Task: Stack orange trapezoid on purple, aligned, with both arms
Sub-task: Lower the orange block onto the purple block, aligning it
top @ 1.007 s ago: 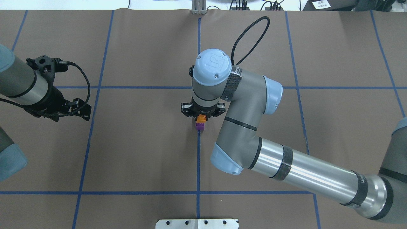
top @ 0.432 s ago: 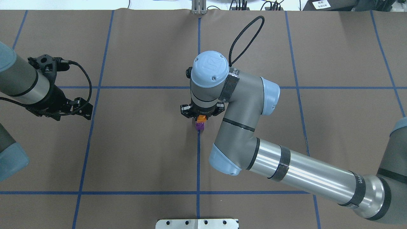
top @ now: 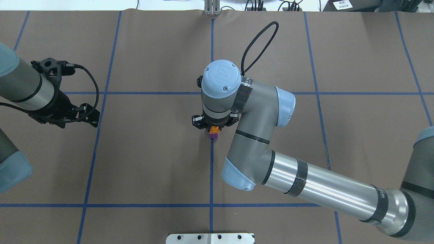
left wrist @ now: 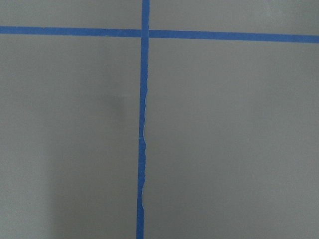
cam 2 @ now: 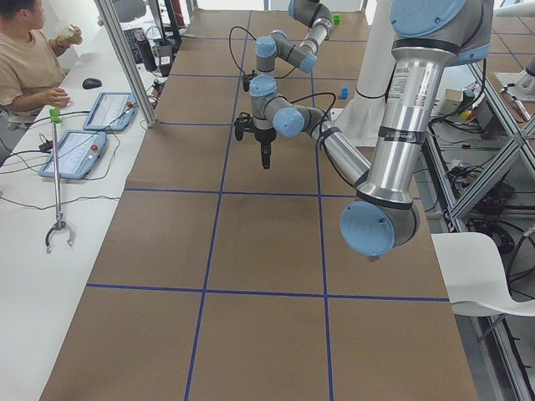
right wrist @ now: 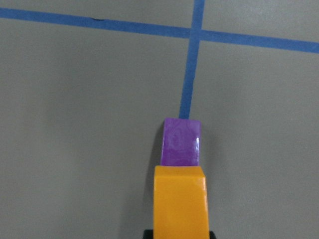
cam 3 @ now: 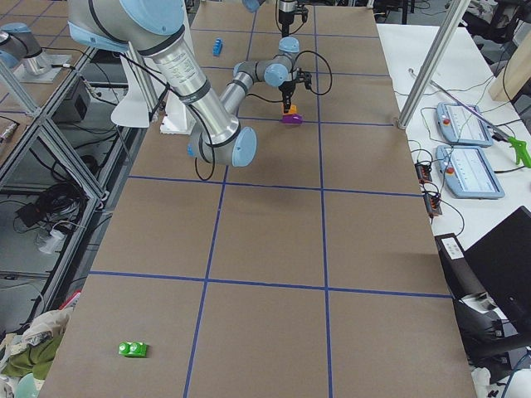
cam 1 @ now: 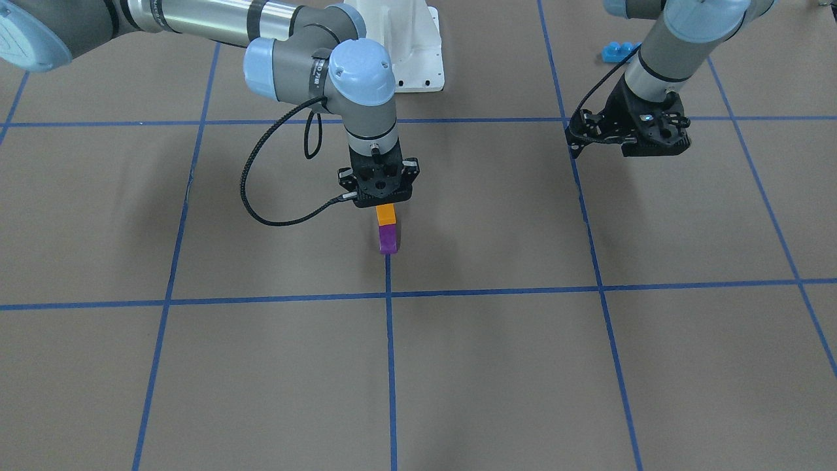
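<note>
The orange trapezoid [cam 1: 386, 214] is held in my right gripper [cam 1: 386, 207], whose jaws are shut on it at the table's middle. It sits directly over the purple block [cam 1: 388, 239], which stands on a blue tape line. In the front view the two look in contact; I cannot tell whether they are seated. In the right wrist view the orange block [right wrist: 180, 199] overlaps the near end of the purple block [right wrist: 182, 142]. In the overhead view the orange [top: 213, 129] and purple [top: 213, 136] blocks peek out below the right wrist. My left gripper [top: 91, 116] hovers far to the left, open and empty.
A small blue block [cam 1: 618, 50] lies near the robot's base [cam 1: 412, 46] behind the left arm. A green block [cam 3: 133, 349] lies far off at the right end of the table. An operator [cam 2: 25, 67] sits at a side table.
My right arm has barely moved, still holding the orange block over the purple one. The left arm has drifted slightly.
</note>
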